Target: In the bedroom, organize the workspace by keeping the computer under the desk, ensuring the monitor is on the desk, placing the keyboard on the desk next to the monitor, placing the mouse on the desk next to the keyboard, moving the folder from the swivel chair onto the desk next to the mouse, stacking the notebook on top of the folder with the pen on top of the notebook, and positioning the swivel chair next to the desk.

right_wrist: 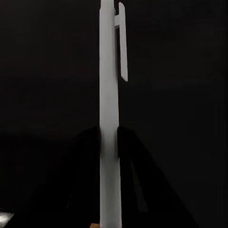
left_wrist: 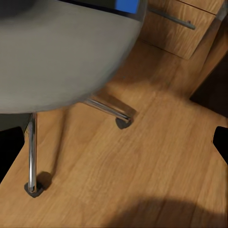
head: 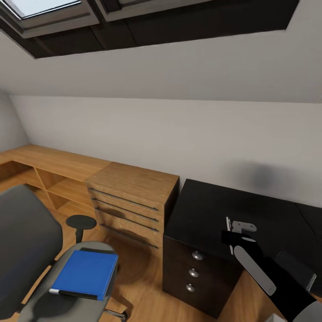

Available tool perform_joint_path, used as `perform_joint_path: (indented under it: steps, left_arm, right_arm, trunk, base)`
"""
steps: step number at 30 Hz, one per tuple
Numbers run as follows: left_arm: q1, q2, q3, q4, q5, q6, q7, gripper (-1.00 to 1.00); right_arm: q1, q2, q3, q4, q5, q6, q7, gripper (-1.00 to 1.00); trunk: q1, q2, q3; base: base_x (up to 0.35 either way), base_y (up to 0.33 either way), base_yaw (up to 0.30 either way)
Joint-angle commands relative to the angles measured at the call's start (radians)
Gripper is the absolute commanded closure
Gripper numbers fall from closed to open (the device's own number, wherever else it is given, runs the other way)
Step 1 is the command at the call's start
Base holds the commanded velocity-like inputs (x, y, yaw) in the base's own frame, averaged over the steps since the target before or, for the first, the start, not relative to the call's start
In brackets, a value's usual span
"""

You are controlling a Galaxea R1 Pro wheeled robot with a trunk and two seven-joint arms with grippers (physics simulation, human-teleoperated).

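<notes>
The grey swivel chair (head: 27, 237) stands at the lower left, and the blue folder (head: 85, 273) lies flat on its seat. The black desk (head: 210, 210) with three knobbed drawers (head: 194, 270) is at the right. Over the desk top, my right gripper (head: 233, 235) is shut on a thin white pen (head: 228, 232). In the right wrist view the pen (right_wrist: 108, 95) stands between the dark fingers (right_wrist: 88, 152) against the black desk surface. My left gripper (left_wrist: 114, 147) hangs open above the floor beside the chair seat (left_wrist: 57, 52); a corner of the folder (left_wrist: 126, 5) shows.
A light wooden drawer cabinet (head: 129, 197) stands against the desk's left side, with a low wooden shelf unit (head: 49, 170) running along the wall beyond it. The chair's chrome legs and casters (left_wrist: 122, 122) spread over the wood floor. A sloped ceiling hangs overhead.
</notes>
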Motion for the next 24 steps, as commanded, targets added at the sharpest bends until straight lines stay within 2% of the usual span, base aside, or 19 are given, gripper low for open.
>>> perform_joint_path:
  steps: [1, 3, 8, 12, 15, 18, 21, 24]
  left_arm:
    - [-0.001, 0.0, 0.009, 0.001, -0.008, -0.003, -0.003, -1.0]
    - [-0.001, 0.0, 0.009, 0.001, -0.008, -0.003, -0.003, -1.0]
    - [-0.001, 0.0, 0.009, 0.001, -0.008, -0.003, -0.004, -1.0]
    - [-0.001, 0.0, 0.009, 0.001, -0.008, -0.003, -0.004, -1.0]
    - [-0.001, 0.0, 0.009, 0.001, -0.008, -0.003, -0.004, -1.0]
    - [-0.001, 0.0, 0.009, 0.001, -0.008, -0.003, -0.004, -1.0]
    - [-0.001, 0.0, 0.009, 0.001, -0.008, -0.003, -0.004, -1.0]
    - [-0.001, 0.0, 0.009, 0.001, -0.008, -0.004, -0.004, -1.0]
  right_arm:
    - [-0.001, -0.001, 0.003, -0.001, -0.006, 0.0, -0.008, 1.0]
    - [-0.001, 0.0, 0.003, -0.001, -0.004, -0.014, -0.008, 1.0]
    - [-0.001, 0.0, 0.008, 0.021, 0.0, -0.117, -0.005, 1.0]
    - [-0.001, 0.001, 0.006, 0.066, 0.015, -0.139, 0.018, 1.0]
    - [-0.003, 0.001, 0.003, 0.075, 0.024, -0.125, 0.029, 1.0]
    - [-0.017, 0.003, 0.002, 0.087, 0.024, -0.07, 0.035, 1.0]
    - [-0.068, 0.01, 0.001, 0.116, 0.024, -0.031, 0.039, 1.0]
    - [-0.136, 0.023, 0.0, 0.189, 0.024, -0.017, 0.047, 1.0]
  trunk:
    - [0.0, -0.001, -0.001]
    - [0.0, -0.001, -0.001]
    - [0.0, -0.001, -0.001]
    - [0.0, -0.001, -0.001]
    - [0.0, -0.001, -0.001]
    - [0.0, -0.001, -0.001]
    - [0.0, -0.001, -0.001]
    - [0.0, -0.001, -0.001]
  base:
    - [0.0, -0.225, 0.0]
    - [0.0, -0.162, 0.0]
    - [0.0, -0.048, 0.0]
    - [0.0, -0.008, 0.0]
    - [0.0, -0.002, 0.0]
    - [0.0, 0.0, 0.0]
    - [0.0, 0.0, 0.0]
    - [0.0, 0.0, 0.0]
